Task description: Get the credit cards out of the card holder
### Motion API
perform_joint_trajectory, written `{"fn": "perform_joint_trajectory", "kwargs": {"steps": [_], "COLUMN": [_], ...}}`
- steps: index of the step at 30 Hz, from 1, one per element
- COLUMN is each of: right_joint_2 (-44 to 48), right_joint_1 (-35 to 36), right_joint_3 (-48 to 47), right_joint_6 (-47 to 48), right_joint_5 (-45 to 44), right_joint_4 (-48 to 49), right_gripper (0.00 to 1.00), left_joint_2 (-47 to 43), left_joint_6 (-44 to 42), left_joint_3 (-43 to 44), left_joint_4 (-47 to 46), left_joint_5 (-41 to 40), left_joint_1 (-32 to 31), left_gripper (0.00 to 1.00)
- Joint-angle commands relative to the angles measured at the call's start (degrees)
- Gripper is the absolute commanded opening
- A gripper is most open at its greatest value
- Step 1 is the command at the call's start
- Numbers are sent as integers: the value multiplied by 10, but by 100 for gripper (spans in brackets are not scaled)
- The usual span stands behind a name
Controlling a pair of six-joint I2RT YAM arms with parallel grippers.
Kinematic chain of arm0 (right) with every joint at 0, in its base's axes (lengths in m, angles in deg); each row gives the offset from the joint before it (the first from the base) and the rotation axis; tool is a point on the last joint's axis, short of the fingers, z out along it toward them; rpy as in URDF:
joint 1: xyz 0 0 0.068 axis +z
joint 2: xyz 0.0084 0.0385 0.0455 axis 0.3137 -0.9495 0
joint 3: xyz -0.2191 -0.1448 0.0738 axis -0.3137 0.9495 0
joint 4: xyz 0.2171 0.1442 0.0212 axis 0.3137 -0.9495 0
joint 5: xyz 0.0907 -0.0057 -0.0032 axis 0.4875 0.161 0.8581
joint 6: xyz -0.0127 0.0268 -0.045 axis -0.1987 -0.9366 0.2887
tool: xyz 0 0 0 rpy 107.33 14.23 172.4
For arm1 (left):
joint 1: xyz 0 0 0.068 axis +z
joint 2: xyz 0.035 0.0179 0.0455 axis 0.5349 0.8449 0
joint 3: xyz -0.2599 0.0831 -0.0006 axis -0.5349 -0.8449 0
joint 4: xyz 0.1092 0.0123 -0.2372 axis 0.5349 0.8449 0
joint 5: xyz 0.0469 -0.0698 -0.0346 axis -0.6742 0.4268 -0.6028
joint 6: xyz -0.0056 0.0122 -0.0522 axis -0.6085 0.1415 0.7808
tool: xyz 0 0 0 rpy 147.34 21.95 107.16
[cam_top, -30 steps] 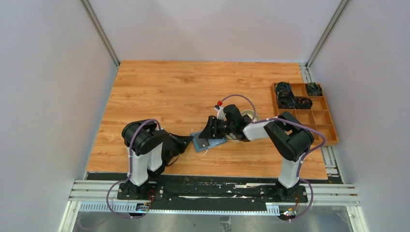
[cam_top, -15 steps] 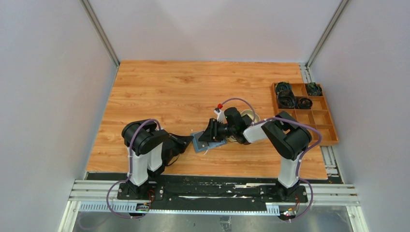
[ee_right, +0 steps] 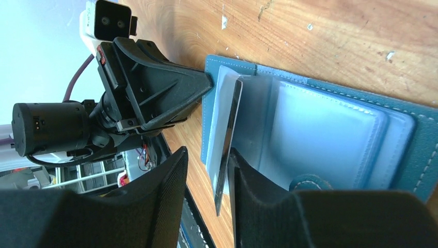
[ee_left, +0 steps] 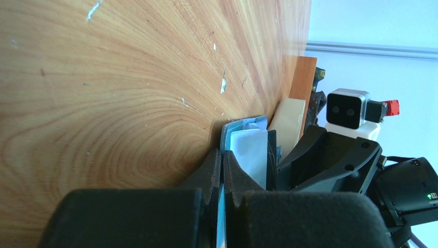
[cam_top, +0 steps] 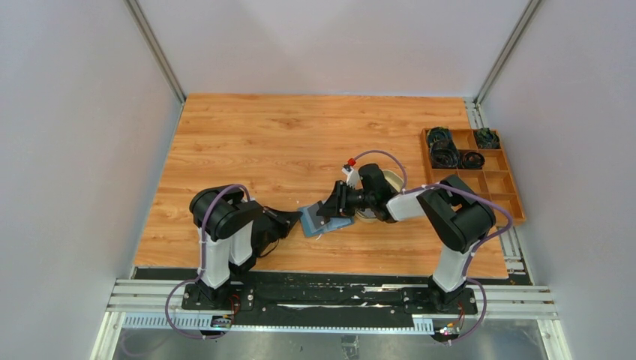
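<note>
On the table [cam_top: 262,135], the card holder [ee_right: 330,124] is laid open, one edge pinched tight by the left gripper [ee_left: 222,161]. One credit card [ee_right: 223,119] is tilted up from its pocket and straddled, not clamped, by the right gripper [ee_right: 206,165], its jaws apart; none is out yet.

My right hand [ee_right: 207,155] dipped toward 7 o'clock, then pulled back toward 3 o'clock, and my elbow swung out the same way. Its fingers closed in partway and now flank a card [ee_right: 227,144] standing on edge from the card holder [ee_right: 330,129], gap left.
</note>
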Motion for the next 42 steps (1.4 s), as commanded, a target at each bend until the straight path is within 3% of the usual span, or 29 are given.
{"fn": "perform_joint_trajectory", "kwargs": {"steps": [1, 5, 8, 12, 19, 28, 32, 36, 39, 42], "right_joint_2": [16, 17, 19, 26, 58, 123, 154, 181, 198, 197], "right_joint_1": [-9, -16, -23, -33, -56, -132, -206, -267, -284, -286], "right_joint_3": [9, 15, 22, 30, 30, -44, -117, -191, -198, -208], "right_joint_6": [5, 1, 0, 6, 43, 161, 282, 388, 409, 418], "right_joint_5": [15, 18, 20, 22, 21, 65, 84, -41, -98, -128], "right_joint_4": [-4, 5, 7, 4, -53, -235, -402, -583, -607, -636], "right_gripper": [36, 23, 20, 9, 3, 0, 0, 0, 1, 1], "left_joint_2": [77, 79, 82, 85, 86, 78, 49, 11, -37, -121], "left_joint_6": [-80, -80, -80, -80, -81, -90, -104, -139, -156, -190], "left_joint_3": [-62, -61, -58, -56, -52, -52, -63, -62, -58, -35], "left_joint_4": [-3, -3, -3, -3, -3, -3, -2, 1, 46, 174], "left_joint_5": [50, 52, 53, 56, 58, 59, 52, 63, 64, 66], "left_joint_1": [-11, -10, -11, -11, -11, -11, -11, -11, -11, -14], "left_gripper": [0, 0, 0, 0, 0, 0, 0, 0, 0, 0]}}
